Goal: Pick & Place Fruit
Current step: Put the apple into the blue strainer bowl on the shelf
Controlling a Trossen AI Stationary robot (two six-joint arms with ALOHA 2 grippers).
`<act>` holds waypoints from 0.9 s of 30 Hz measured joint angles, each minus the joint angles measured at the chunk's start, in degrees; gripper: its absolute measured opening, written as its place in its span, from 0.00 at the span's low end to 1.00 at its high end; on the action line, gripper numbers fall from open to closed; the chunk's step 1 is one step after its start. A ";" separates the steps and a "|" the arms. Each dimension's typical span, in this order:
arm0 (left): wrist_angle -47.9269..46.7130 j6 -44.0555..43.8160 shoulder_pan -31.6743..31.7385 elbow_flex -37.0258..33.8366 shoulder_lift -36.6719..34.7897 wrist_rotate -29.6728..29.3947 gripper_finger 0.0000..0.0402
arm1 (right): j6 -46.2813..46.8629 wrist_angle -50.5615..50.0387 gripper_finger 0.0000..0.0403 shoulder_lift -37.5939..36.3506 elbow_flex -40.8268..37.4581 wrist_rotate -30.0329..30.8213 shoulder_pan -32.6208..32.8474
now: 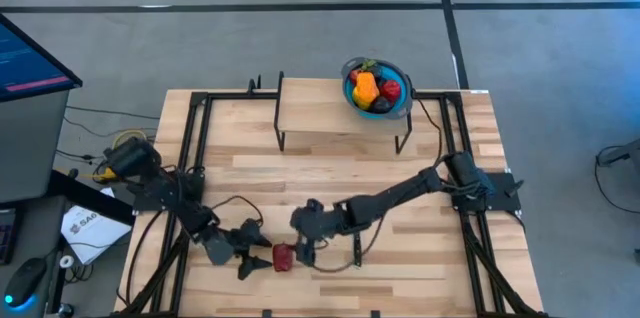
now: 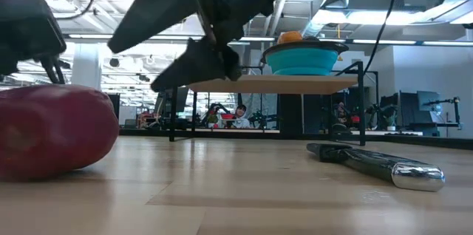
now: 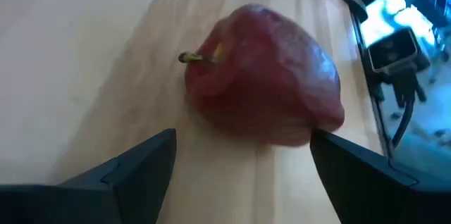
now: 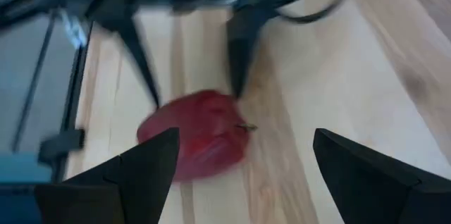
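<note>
Red apple (image 1: pixel 282 257) lies on the table (image 1: pixel 330 173), between the spread fingers of the left gripper (image 1: pixel 258 258), ungripped. Right gripper (image 1: pixel 305 250) sits just beside it, also wide open, empty.

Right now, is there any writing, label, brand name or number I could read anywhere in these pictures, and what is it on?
No text can be read with certainty.
White sheet of paper on the floor left of the wooden table: dark printed letters, too small to read.
Blue computer screen at the far left: lines of content, too blurred to read.
</note>
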 joint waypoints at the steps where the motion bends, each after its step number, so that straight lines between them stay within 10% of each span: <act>1: 0.30 -1.82 0.00 0.58 0.89 0.03 0.79 | 2.61 -1.61 0.79 -0.30 0.15 -0.25 -0.11; 27: 14.82 -6.25 6.54 2.62 7.29 1.69 0.77 | 25.77 -9.03 0.79 -0.94 0.04 11.46 8.15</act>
